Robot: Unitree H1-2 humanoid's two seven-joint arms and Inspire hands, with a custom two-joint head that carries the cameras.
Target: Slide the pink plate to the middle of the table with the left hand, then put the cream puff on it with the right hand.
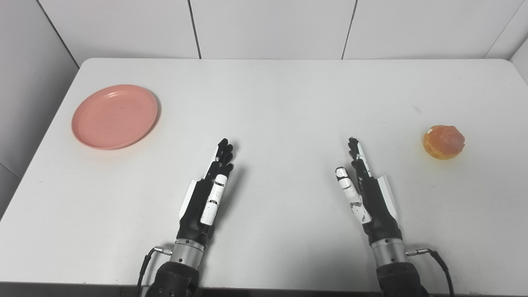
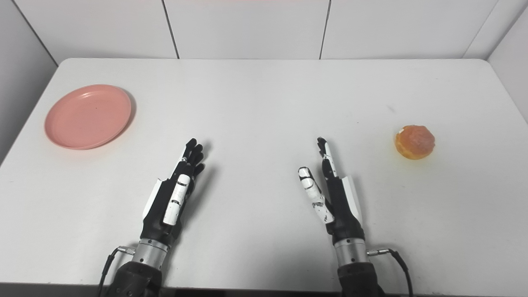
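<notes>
The pink plate (image 1: 114,116) lies flat near the table's far left. The cream puff (image 1: 444,142), golden brown and round, sits near the right edge. My left hand (image 1: 208,194) is open and empty, fingers straight and pointing away, near the front, well to the right of and nearer than the plate. My right hand (image 1: 365,191) is open and empty too, near the front, left of and nearer than the cream puff. Neither hand touches anything.
The white table (image 1: 288,103) has rounded far corners and is bounded by white tiled walls at the back and sides. A cable runs from each wrist at the front edge.
</notes>
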